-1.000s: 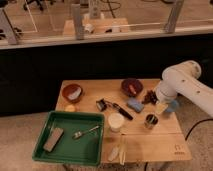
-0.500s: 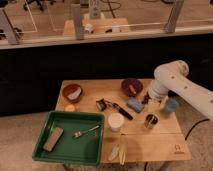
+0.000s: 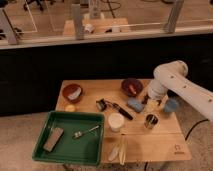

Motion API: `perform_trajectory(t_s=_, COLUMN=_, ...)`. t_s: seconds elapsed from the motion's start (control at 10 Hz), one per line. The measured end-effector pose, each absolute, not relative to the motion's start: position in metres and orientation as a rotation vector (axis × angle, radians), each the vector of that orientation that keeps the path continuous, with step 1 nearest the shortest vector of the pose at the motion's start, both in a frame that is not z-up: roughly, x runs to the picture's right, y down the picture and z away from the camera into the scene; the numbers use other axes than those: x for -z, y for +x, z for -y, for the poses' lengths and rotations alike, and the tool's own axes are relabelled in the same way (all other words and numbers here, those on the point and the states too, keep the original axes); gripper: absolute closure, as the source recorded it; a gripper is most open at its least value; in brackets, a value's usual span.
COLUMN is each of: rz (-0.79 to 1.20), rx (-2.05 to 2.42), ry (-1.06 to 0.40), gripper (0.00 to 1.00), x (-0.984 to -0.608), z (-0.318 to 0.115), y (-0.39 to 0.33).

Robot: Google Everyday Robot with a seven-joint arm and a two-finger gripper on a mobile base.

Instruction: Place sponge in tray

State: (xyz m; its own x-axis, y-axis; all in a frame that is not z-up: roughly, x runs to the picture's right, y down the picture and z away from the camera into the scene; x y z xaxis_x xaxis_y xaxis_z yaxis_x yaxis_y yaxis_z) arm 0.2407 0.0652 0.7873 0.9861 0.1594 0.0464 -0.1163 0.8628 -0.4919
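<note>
The light-blue sponge (image 3: 134, 104) lies on the wooden table (image 3: 160, 145), right of centre, in front of a dark-red bowl. My gripper (image 3: 146, 99) hangs at the end of the white arm (image 3: 168, 79), right beside the sponge's right end; whether it touches the sponge I cannot tell. The dark-green tray (image 3: 70, 116) sits at the table's front left, well to the left of the sponge. It holds a flat brownish-grey block (image 3: 53, 138) and a metal utensil (image 3: 86, 132).
Two dark-red bowls (image 3: 72, 92) (image 3: 132, 86) stand at the back. A black tool (image 3: 115, 107), a white cup (image 3: 116, 121), a metal cup (image 3: 151, 120) and a small blue cup (image 3: 171, 106) surround the sponge. Pale utensils (image 3: 119, 149) lie at the front edge.
The arm has swung left and lowered, bringing my gripper from the table's right side to right beside the sponge. The sponge and tray have not moved.
</note>
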Motion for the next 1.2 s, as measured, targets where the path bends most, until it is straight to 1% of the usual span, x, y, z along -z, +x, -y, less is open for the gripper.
perform_trajectory(t_s=0.5, rz=0.142, rx=-0.216, ry=-0.552, gripper=0.2, x=-0.845, z=-0.076, y=0.249)
perform_trajectory(t_s=0.8, rz=0.176, rx=-0.255, ry=-0.559, gripper=0.2, x=-0.862, z=-0.082, y=0.256)
perform_trajectory(t_s=1.2, rz=0.2, rx=-0.232, ry=-0.567, gripper=0.2, x=-0.881, z=-0.09, y=0.229)
